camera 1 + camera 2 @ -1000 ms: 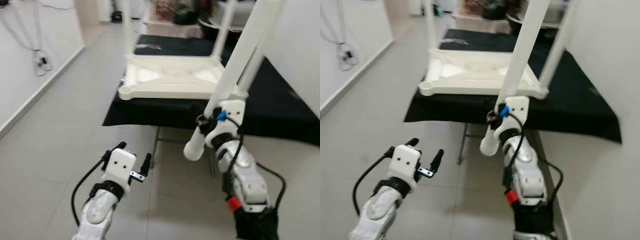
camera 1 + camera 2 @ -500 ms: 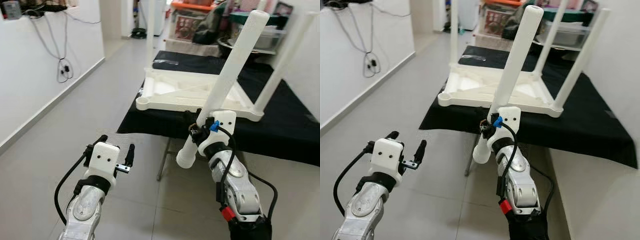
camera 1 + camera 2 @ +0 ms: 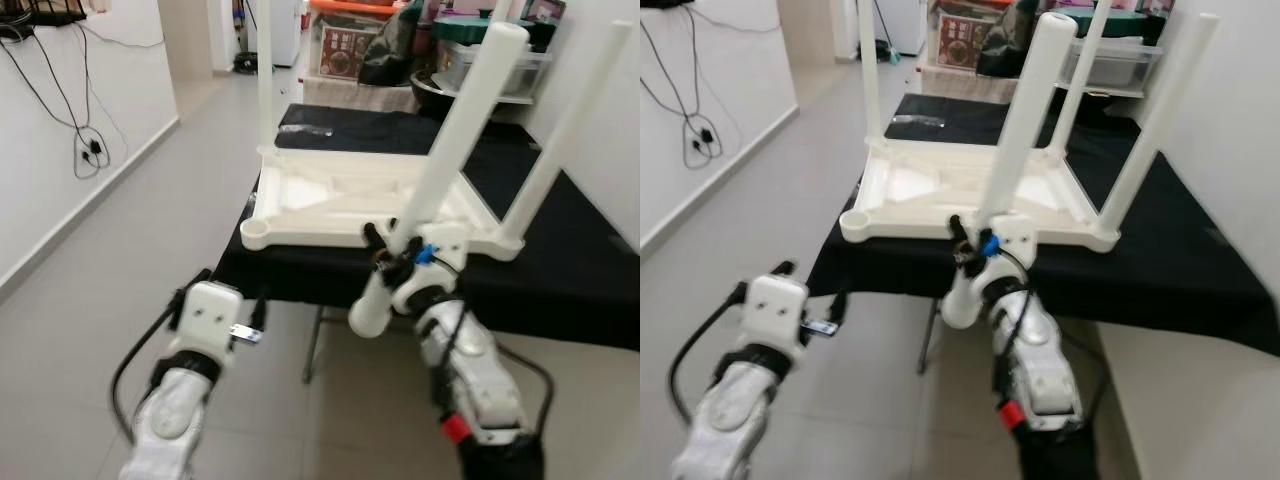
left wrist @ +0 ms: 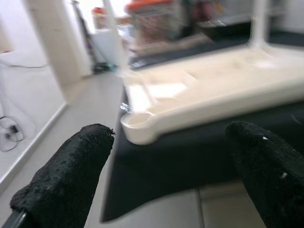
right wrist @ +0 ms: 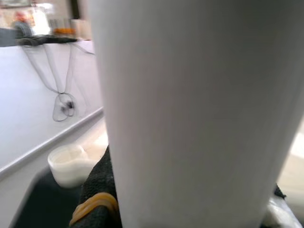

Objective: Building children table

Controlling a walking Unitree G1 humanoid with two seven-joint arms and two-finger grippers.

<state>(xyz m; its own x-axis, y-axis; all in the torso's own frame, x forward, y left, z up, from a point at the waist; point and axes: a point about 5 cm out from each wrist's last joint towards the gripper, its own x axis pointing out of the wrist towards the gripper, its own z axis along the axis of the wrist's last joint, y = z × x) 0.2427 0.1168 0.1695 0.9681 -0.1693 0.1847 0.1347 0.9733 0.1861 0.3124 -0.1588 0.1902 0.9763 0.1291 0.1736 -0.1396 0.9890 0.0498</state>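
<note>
Three legs fitted on upturned table [image 3: 350,205] at twelve o'clock on bench [image 3: 560,240]; fourth leg [image 3: 440,170] clenched in right fingers [image 3: 392,252]; left fingers [image 4: 76,166] spread, empty; corner socket [image 3: 256,232] awaiting.

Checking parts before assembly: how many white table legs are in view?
4. Three stand on the upturned tabletop: far left leg, far right leg, near right leg. The right tool holds the fourth leg. The near left socket is empty.
</note>
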